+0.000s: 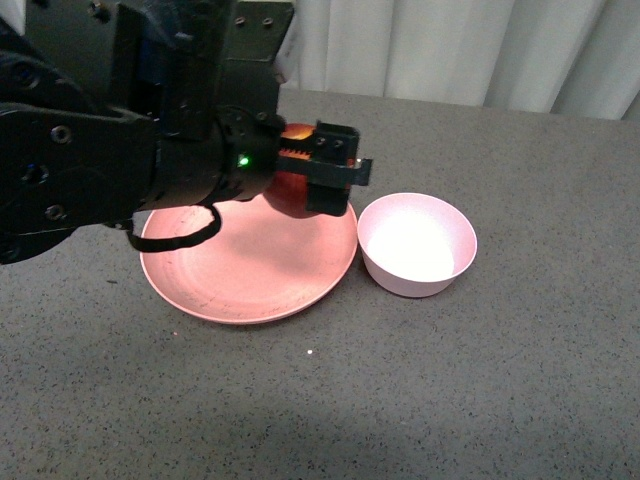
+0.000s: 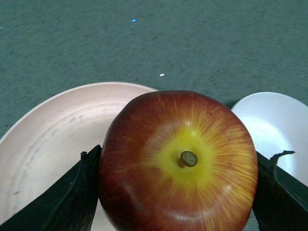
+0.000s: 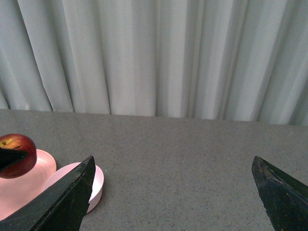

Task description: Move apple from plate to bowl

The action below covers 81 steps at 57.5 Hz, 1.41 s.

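Observation:
My left gripper (image 1: 318, 170) is shut on the dark red apple (image 1: 290, 192) and holds it above the right part of the salmon-pink plate (image 1: 235, 270). In the left wrist view the apple (image 2: 178, 163) fills the space between the black fingers (image 2: 72, 202), stem and yellow patch facing the camera, with the plate (image 2: 48, 144) below and the bowl (image 2: 274, 125) beside it. The small pale pink bowl (image 1: 417, 243) stands empty just right of the plate. My right gripper (image 3: 175, 192) is open and empty over bare table; its view shows the apple (image 3: 18, 155), plate (image 3: 19, 185) and bowl (image 3: 96, 185) at the edge.
The grey speckled table (image 1: 450, 400) spreads around plate and bowl. A white curtain (image 1: 450, 45) hangs along the table's far edge and fills the upper half of the right wrist view (image 3: 154, 57).

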Motion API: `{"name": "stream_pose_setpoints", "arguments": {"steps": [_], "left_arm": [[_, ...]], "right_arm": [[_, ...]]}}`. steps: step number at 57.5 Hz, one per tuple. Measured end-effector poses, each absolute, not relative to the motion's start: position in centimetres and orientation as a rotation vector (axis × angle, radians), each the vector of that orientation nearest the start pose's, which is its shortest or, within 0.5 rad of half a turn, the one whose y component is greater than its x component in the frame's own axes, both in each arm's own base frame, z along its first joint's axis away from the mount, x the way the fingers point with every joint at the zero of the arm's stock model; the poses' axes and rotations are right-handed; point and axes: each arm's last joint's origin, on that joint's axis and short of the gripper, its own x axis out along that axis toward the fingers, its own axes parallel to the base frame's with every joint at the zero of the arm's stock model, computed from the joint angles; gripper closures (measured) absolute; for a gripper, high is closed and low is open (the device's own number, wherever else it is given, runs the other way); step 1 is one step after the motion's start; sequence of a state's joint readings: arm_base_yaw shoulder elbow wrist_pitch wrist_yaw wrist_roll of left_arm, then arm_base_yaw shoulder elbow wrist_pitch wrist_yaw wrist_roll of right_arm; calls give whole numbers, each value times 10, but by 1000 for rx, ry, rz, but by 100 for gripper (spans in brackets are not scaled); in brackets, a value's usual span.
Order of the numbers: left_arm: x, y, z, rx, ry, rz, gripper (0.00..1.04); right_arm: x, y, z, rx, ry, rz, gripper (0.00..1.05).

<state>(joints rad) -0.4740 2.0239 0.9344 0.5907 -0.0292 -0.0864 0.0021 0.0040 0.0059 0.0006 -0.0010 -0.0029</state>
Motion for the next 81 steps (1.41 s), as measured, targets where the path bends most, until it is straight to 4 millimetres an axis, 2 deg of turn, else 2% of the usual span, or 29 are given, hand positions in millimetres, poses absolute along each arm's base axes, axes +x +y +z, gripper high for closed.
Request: {"name": "stream_pose_setpoints", "arguments": {"steps": [7, 13, 27, 36, 52, 64, 65, 66, 72, 81], "left_arm": [[347, -206, 116, 47, 474, -485, 28], [349, -219, 114, 54, 476, -510, 28], [348, -247, 81, 89, 548, -554, 28], [354, -262, 75, 93, 548, -559, 28], [356, -265, 48, 126, 593, -560, 28], [357, -267, 49, 138, 584, -566, 29], [357, -267, 49, 136, 582, -566, 27], [357, -267, 49, 137, 576, -567, 20], [353, -265, 55, 129, 546, -571, 5], [340, -257, 85, 97, 458, -552, 7]], "right_arm": [[98, 0, 165, -3, -2, 3, 9], [98, 0, 165, -2, -2, 3, 9], [98, 0, 165, -2, -3, 3, 9], [98, 0, 165, -2, -3, 3, 9], [98, 0, 165, -3, -2, 3, 9], [98, 0, 165, -2, -2, 3, 9], [98, 0, 165, -2, -3, 3, 9], [98, 0, 165, -2, -2, 3, 9], [98, 0, 165, -2, -2, 3, 9], [98, 0, 165, -3, -2, 3, 9]]}}
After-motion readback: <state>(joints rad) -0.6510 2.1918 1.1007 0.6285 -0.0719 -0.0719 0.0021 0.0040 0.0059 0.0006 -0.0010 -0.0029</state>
